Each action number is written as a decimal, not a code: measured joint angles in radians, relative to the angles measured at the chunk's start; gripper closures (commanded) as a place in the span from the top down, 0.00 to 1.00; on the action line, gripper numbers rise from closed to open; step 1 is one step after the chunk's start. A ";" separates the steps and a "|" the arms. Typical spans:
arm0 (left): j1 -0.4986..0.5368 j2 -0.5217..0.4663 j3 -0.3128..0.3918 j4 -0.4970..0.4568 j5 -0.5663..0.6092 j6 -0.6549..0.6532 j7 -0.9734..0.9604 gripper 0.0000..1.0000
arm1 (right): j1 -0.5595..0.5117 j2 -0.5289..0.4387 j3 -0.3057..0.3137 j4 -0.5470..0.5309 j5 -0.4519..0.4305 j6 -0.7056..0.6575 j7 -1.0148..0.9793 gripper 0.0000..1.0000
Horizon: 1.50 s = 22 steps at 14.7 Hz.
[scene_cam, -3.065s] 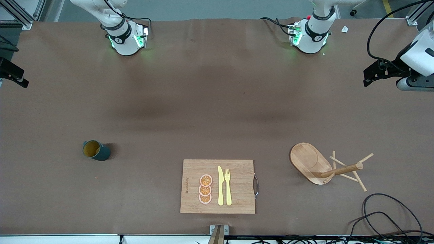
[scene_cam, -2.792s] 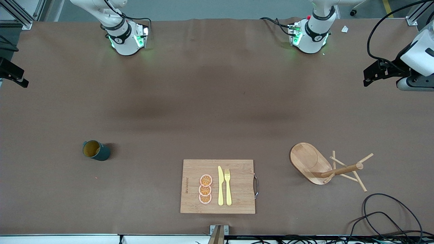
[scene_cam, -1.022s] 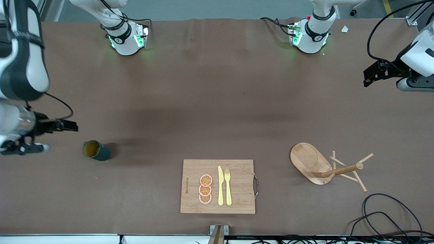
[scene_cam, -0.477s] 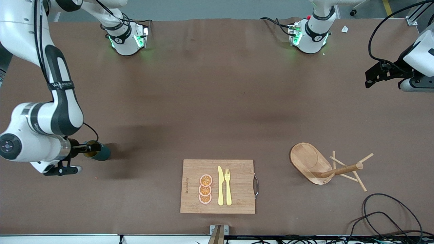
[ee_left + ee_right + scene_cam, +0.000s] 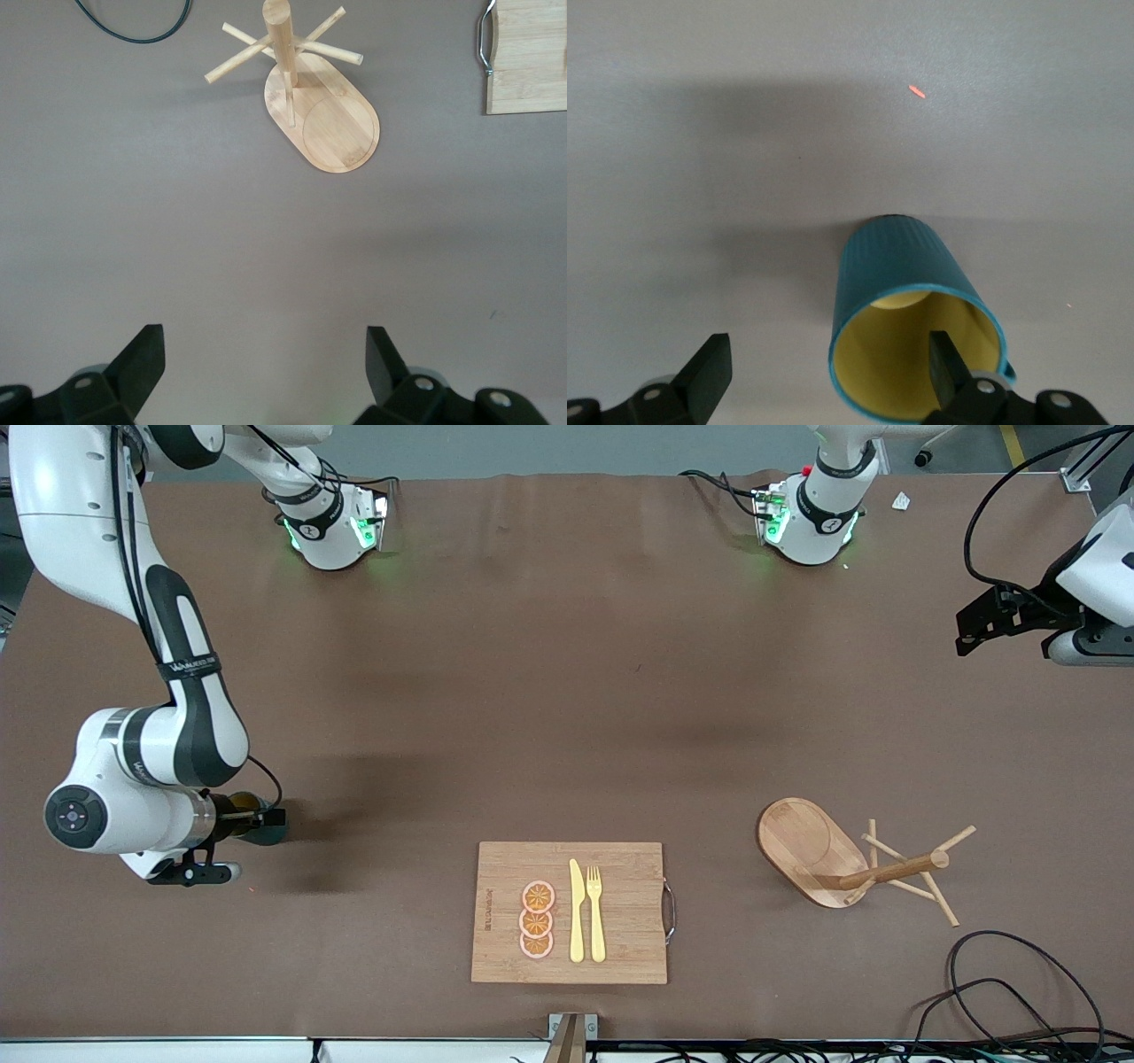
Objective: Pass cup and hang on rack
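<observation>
Two arms, one working. Right tool point(image 5: 824, 372) low over the cup point(image 5: 908, 310), fingers spread wide, nothing gripped yet: one finger point(image 5: 948, 363) sits inside the yellow mouth, the other well clear of the wall. Cup stands on the worktop point(image 5: 567, 691) toward the right arm's end. Best to centre the wall between the fingers, keep off the handle, then close gently. Left tool point(image 5: 261, 372) waits, fingers apart, high over bare worktop; rack point(image 5: 842, 859) stands toward the left arm's end.
</observation>
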 measured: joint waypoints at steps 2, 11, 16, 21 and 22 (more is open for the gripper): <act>0.000 0.000 0.000 0.000 0.000 0.000 0.000 1.00 | 0.000 0.006 -0.001 -0.020 0.000 0.016 0.000 0.61; 0.016 0.002 0.000 -0.001 0.000 0.000 0.000 1.00 | 0.000 0.013 -0.001 -0.026 0.000 0.018 0.000 0.07; 0.016 0.002 0.000 -0.001 0.000 0.000 0.000 1.00 | 0.035 0.007 0.007 0.008 0.001 0.025 -0.001 0.04; 0.016 0.003 0.000 -0.002 0.000 0.000 0.000 1.00 | 0.230 -0.030 0.017 0.115 0.092 -0.064 0.121 0.03; 0.016 0.004 0.000 -0.002 0.000 0.000 0.000 1.00 | 0.282 -0.038 0.018 0.152 0.104 -0.109 0.183 0.03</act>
